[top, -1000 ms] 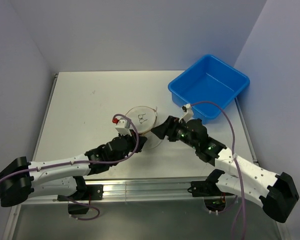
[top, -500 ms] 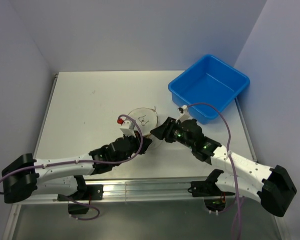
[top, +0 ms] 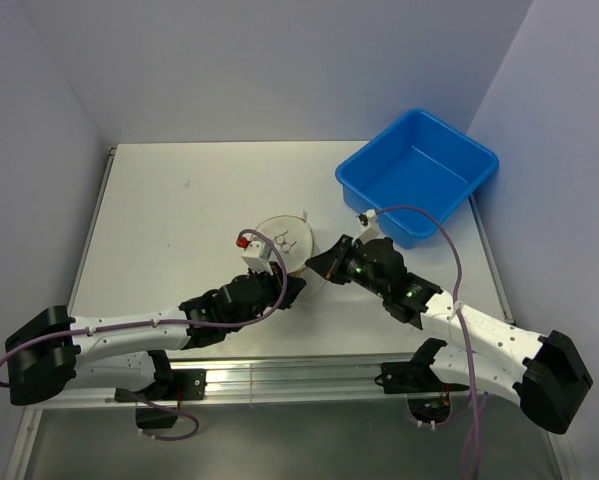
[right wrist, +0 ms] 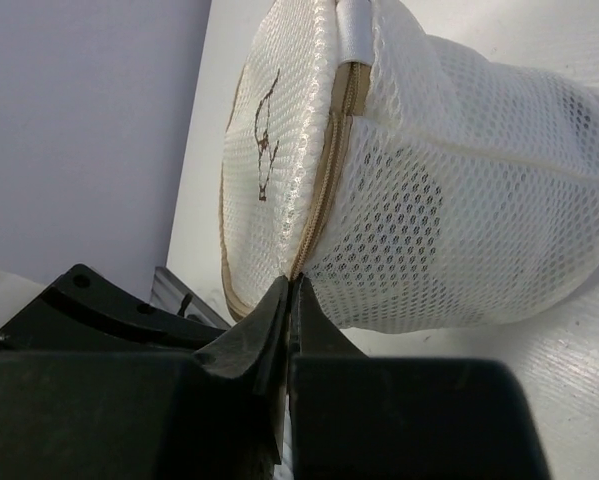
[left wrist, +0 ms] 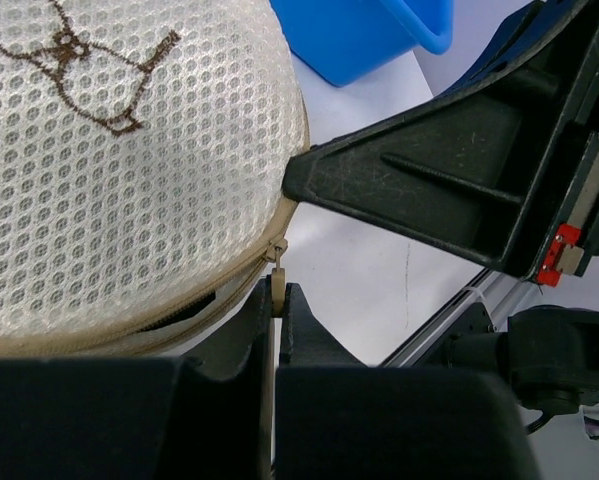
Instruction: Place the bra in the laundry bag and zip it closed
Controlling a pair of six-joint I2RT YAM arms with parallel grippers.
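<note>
The laundry bag (top: 284, 238) is a small round drum of whitish mesh, with a tan zip (right wrist: 344, 100) running round its rim and a brown stitched mark (left wrist: 69, 45) on its circular face, which is uppermost in the overhead view. It sits near the blue bin (top: 419, 175), to that bin's near left and not touching it. The zip pull (left wrist: 276, 285) hangs at the rim, and a darker mass shows through the side mesh, too unclear to identify.

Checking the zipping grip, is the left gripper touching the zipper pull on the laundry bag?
Touching. The left wrist view shows the left gripper closed on the tan zipper pull at the rim of the laundry bag.
</note>
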